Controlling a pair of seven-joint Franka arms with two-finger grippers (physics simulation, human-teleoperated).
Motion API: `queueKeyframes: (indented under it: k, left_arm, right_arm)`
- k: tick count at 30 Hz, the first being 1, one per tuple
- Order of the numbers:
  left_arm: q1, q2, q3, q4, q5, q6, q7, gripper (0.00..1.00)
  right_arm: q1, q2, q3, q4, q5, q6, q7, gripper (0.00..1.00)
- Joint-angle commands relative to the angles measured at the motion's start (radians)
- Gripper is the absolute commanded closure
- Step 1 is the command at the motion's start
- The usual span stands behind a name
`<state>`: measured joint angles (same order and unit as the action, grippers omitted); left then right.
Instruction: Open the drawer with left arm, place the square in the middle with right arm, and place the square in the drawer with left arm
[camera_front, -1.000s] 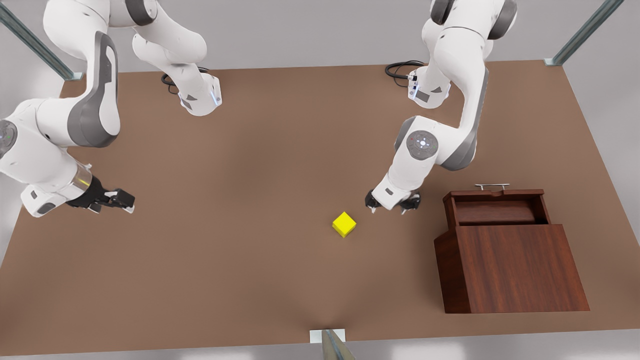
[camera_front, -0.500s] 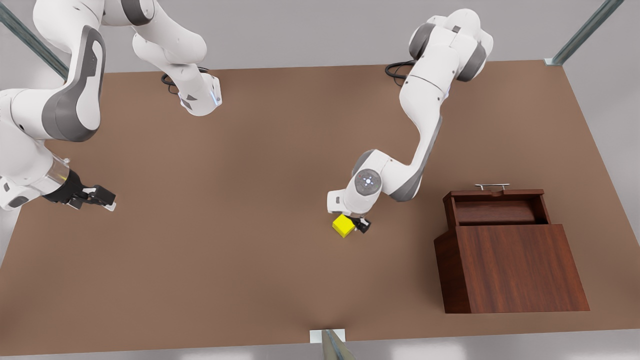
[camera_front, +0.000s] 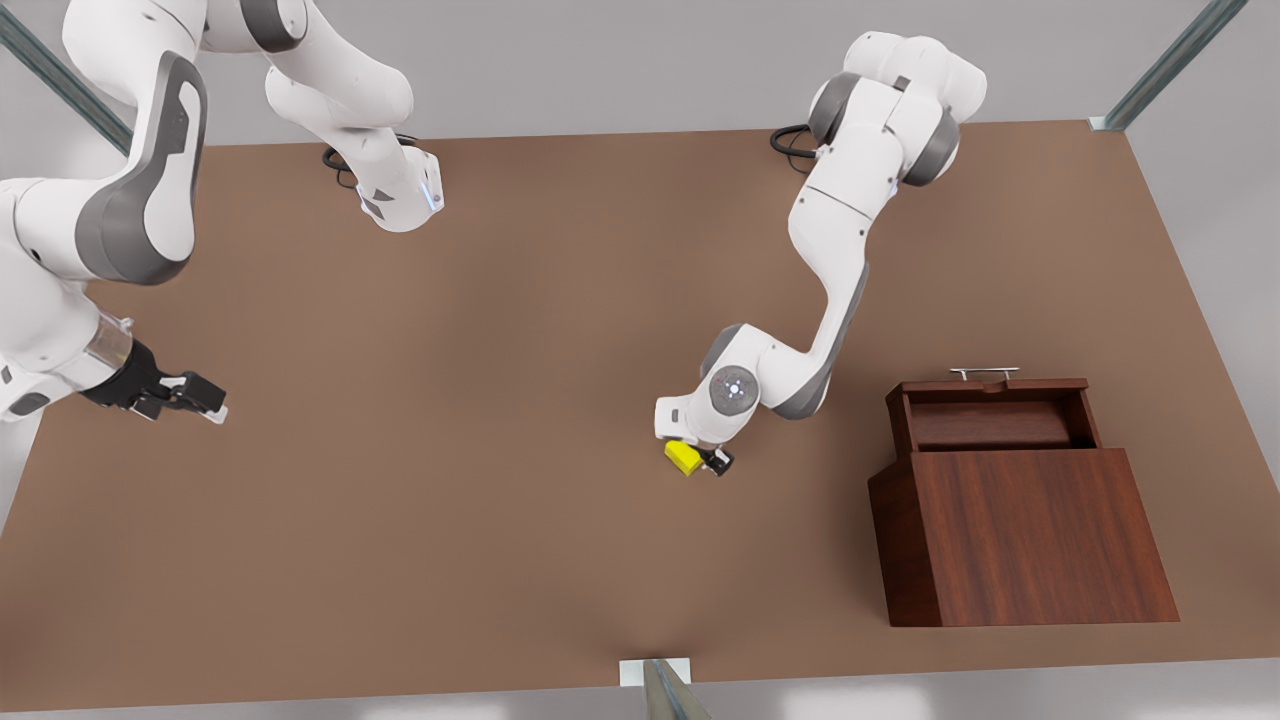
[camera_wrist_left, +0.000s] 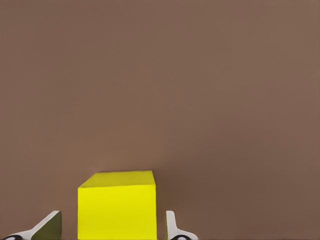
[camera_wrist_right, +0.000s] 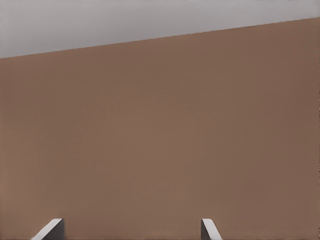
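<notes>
The square (camera_front: 682, 458) is a small yellow cube on the brown table, left of the cabinet in the front view. My left gripper (camera_front: 702, 461) is down over it. In the left wrist view the square (camera_wrist_left: 117, 207) sits between the two fingertips (camera_wrist_left: 50, 227), with a narrow gap showing on each side, so the left gripper (camera_wrist_left: 112, 231) is open around it. The drawer (camera_front: 990, 418) is pulled out of the dark wood cabinet (camera_front: 1030, 535), its silver handle (camera_front: 985, 372) facing the far side. My right gripper (camera_front: 200, 400) waits open at the front view's left, low over bare table (camera_wrist_right: 132, 231).
The cabinet stands at the front view's right, near the table's front edge. Both arm bases (camera_front: 400, 195) are mounted at the far edge with black cables (camera_front: 800, 135). Metal frame posts (camera_front: 665, 690) rise at the table's edges.
My left gripper swung from beside the drawer over to the square and lowered around it. My right gripper drew back toward the front view's left edge.
</notes>
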<state>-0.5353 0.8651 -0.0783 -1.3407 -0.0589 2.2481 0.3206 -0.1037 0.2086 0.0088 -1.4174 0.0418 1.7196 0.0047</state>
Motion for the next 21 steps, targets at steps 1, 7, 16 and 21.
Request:
queueKeyframes:
  k: [1,7,16,21]
  left_arm:
    - [0.000,0.003,0.000,0.000,-0.001,0.001,0.000,0.00]
    - [-0.008,0.029,0.000,0.000,-0.001,0.004,-0.002,0.00]
    - [-0.008,0.057,0.000,0.000,0.004,0.047,-0.002,0.09]
    - [-0.008,0.055,0.000,0.000,0.004,0.047,-0.002,0.18]
  right_arm:
    - [0.001,-0.002,-0.001,0.000,0.000,0.000,0.000,0.00]
    - [-0.001,0.002,-0.001,0.000,0.006,0.002,0.004,0.00]
    - [-0.001,0.006,-0.001,0.020,0.007,-0.002,0.006,0.00]
    - [-0.002,0.006,-0.001,0.020,0.007,0.000,0.006,0.00]
